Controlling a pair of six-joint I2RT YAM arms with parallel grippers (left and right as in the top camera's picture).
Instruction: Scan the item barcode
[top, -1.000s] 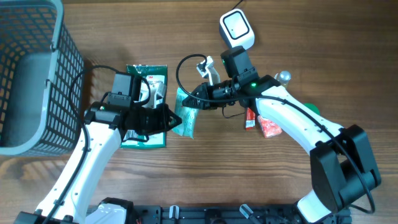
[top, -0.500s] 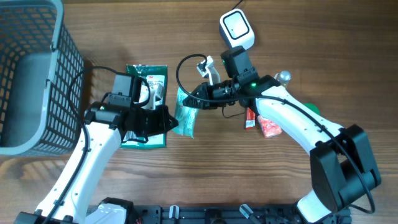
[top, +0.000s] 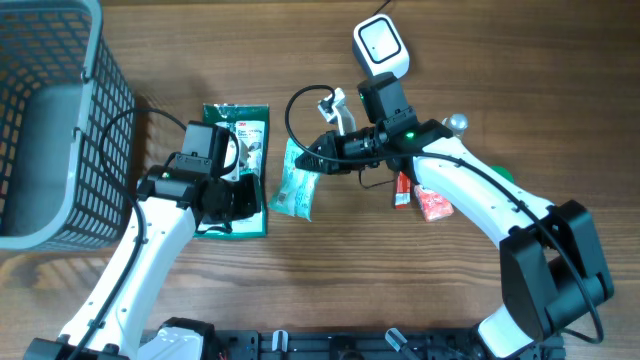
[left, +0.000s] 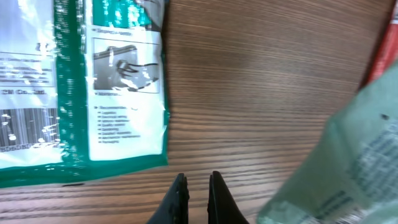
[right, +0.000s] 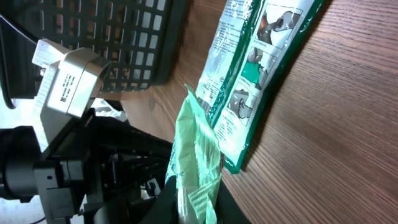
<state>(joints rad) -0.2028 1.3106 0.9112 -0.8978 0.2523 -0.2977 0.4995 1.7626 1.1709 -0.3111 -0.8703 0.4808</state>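
Toward 9 o'clock my left gripper (left: 198, 177) had retreated, pressed together. Right gripper (top: 315, 163) alone pinched pale green plastic pouch (top: 295, 190) by one edge, so I feared slipping.

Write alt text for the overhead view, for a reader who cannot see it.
The right gripper holds a pale green packet by its upper end mid-frame, a white scanner behind it. The left gripper, shut and empty, sits at the edge of a flat green-and-white package beside that packet; a grey mesh basket stands far left.
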